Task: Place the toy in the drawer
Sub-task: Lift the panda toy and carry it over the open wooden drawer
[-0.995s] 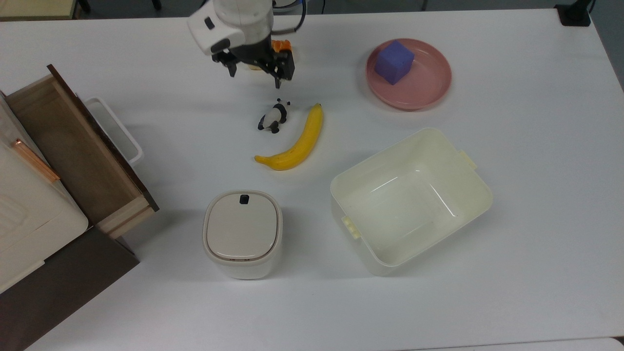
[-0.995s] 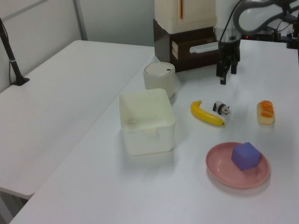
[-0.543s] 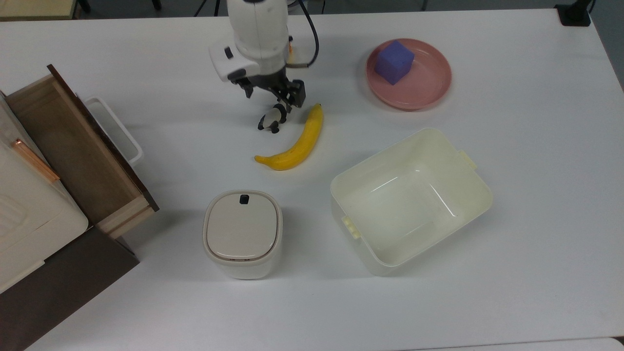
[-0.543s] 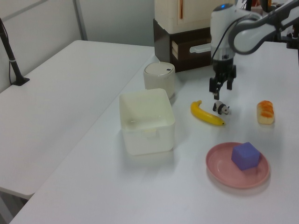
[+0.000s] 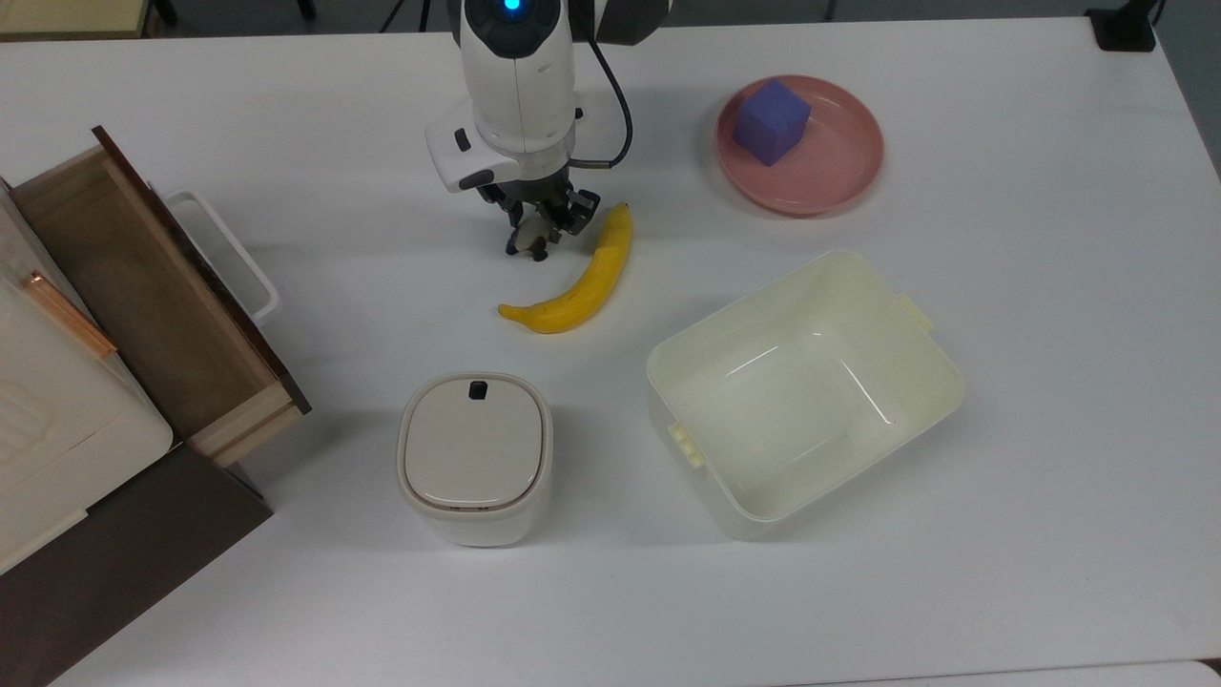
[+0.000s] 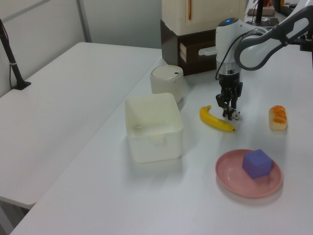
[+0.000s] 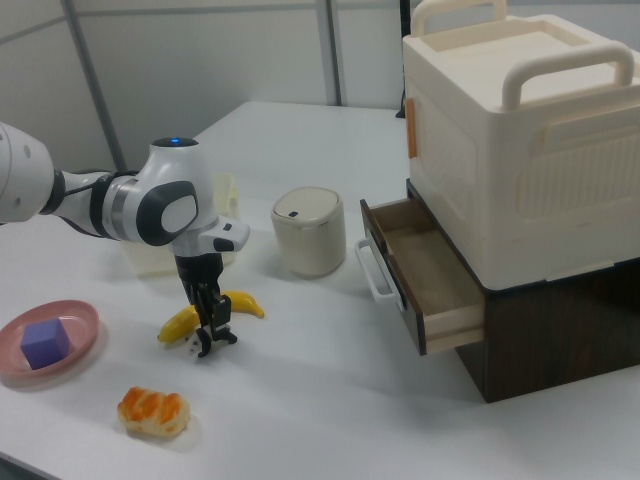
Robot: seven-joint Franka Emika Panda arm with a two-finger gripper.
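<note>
Since a second ago the tool (image 5: 540,227) dropped onto the toy (image 5: 527,241) on the table (image 5: 1002,382) beside the banana (image 5: 584,279), fingers straddling it, closure unclear; tiny, light, hard, likely slippery—pinch mid-body.

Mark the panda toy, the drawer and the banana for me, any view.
panda toy (image 5: 530,244), top view, on its lower body showing below the jaws.
drawer (image 5: 134,303), top view, on the bare wooden floor inside.
banana (image 5: 584,284), top view, on the middle of its curved body.
</note>
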